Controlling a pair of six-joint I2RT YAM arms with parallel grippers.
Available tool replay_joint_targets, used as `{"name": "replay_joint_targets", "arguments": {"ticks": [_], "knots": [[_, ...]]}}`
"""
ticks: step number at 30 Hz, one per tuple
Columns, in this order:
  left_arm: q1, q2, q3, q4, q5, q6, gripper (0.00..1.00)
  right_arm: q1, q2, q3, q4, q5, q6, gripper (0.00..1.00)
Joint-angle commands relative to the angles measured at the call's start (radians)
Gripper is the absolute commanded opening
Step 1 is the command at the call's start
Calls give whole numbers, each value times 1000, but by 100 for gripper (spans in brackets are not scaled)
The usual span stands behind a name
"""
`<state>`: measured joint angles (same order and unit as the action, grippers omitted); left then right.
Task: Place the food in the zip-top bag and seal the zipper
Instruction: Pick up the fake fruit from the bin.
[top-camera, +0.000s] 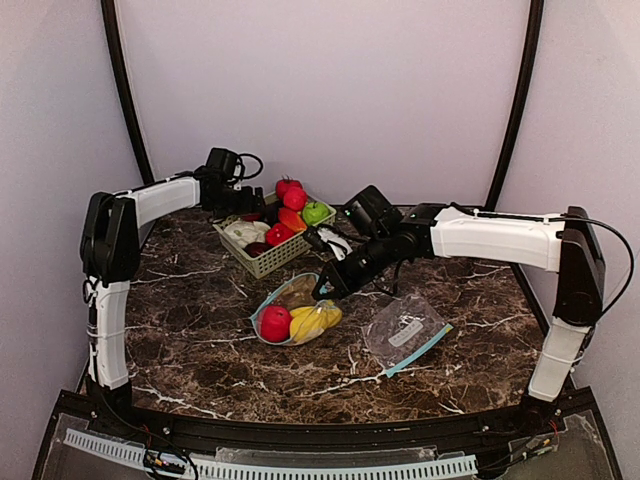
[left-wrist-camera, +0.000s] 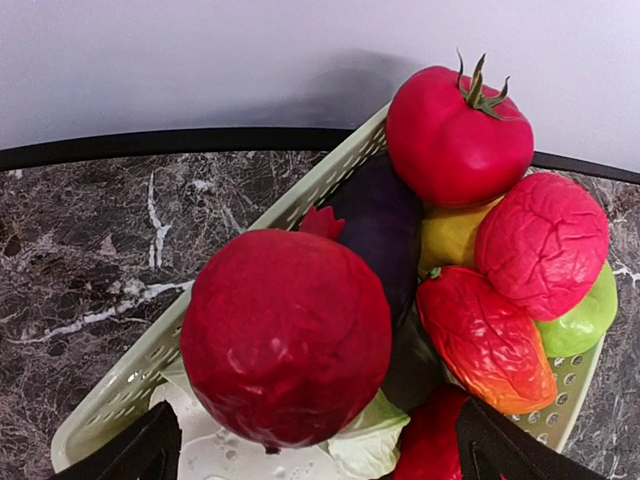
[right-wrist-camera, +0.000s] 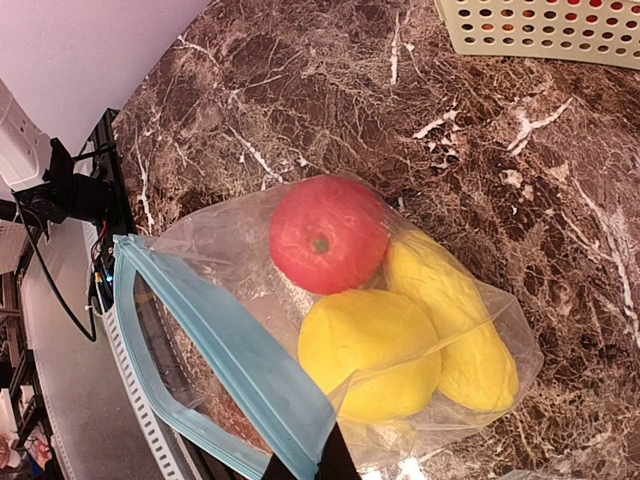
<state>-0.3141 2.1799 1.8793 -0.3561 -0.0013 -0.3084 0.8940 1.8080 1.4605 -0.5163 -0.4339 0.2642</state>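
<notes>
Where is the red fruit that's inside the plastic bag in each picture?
Top view: the red fruit lies in the bag, just below the picture's middle, left of the yellow fruits.
Left wrist view: not in it.
Right wrist view: the red fruit is near the middle, above the yellow fruits.
Shared landmark: the pale basket, behind the bag in the top view, filling the left wrist view, at the top right of the right wrist view.
</notes>
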Motion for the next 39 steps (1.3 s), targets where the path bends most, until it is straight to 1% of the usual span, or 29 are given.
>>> {"name": "replay_joint_targets", "arguments": {"ticks": [1,6,11,14,21,27,30,31,34,35,36,37,38,39], "knots": [[8,40,45,12,-16,20,96,0,16,33,24,-11,10,0],[9,73,70,26,-18,35,95,0,13,28,24,-8,17,0],[9,99,94,27,-41,52,89,0,14,25,25,-12,19,0],[8,109,107,26,-57,59,87,0,13,27,20,-10,18,0],[8,122,123,16,-64,71,74,0,7,27,18,-5,19,0],[10,115,146,-4,-73,76,70,0,2,24,17,-4,20,0],[9,75,132,-2,-63,60,68,0,-3,23,17,1,20,0],[9,57,105,16,-58,55,67,0,-4,23,17,3,20,0],[7,-79,-9,99,-20,32,65,1,-12,24,16,20,22,0],[7,-153,-89,151,-11,27,65,0,-14,25,17,24,23,0],[7,-193,-132,182,17,16,64,0,-15,27,17,28,22,0],[7,-275,-229,247,37,11,64,0,-18,29,18,29,24,0],[7,-317,-337,281,84,3,63,0,-17,32,18,30,25,0],[7,-408,-391,354,109,2,63,0,-15,35,18,27,24,0]]}}
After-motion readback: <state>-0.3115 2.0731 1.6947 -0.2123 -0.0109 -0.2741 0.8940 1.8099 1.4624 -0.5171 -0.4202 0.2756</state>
